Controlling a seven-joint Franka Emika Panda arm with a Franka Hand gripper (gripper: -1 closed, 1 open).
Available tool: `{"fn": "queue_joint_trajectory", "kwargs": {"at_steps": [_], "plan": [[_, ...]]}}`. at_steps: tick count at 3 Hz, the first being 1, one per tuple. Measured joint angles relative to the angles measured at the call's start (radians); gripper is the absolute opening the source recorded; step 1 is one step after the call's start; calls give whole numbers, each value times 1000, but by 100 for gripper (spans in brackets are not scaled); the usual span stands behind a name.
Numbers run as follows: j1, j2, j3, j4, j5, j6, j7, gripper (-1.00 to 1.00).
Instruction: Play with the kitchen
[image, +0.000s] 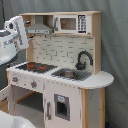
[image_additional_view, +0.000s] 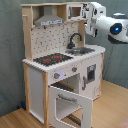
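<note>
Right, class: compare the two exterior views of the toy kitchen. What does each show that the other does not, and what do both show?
Only the first exterior view shows the microwave panel face-on and the rounded counter end beside the sink.

Only the second exterior view shows the oven door hanging open, and the wooden floor.

Both exterior views show the kitchen, its black faucet, red-ringed stovetop, hood, and the robot arm near the top.

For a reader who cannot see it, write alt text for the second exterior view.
A toy kitchen stands with its oven door hanging open, stovetop beside the sink and black faucet. A white robot arm reaches toward its upper shelf.
</note>
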Motion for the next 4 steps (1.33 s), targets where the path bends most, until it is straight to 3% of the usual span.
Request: {"fn": "queue_joint_trajectory", "kwargs": {"at_steps": [2,3,4], "plan": [[1,43,32,-11,65,-187,-7,100],[11,43,44,-8,137,-267,-44,100],[11,46,51,-4,220,-301,-99,100]]}}
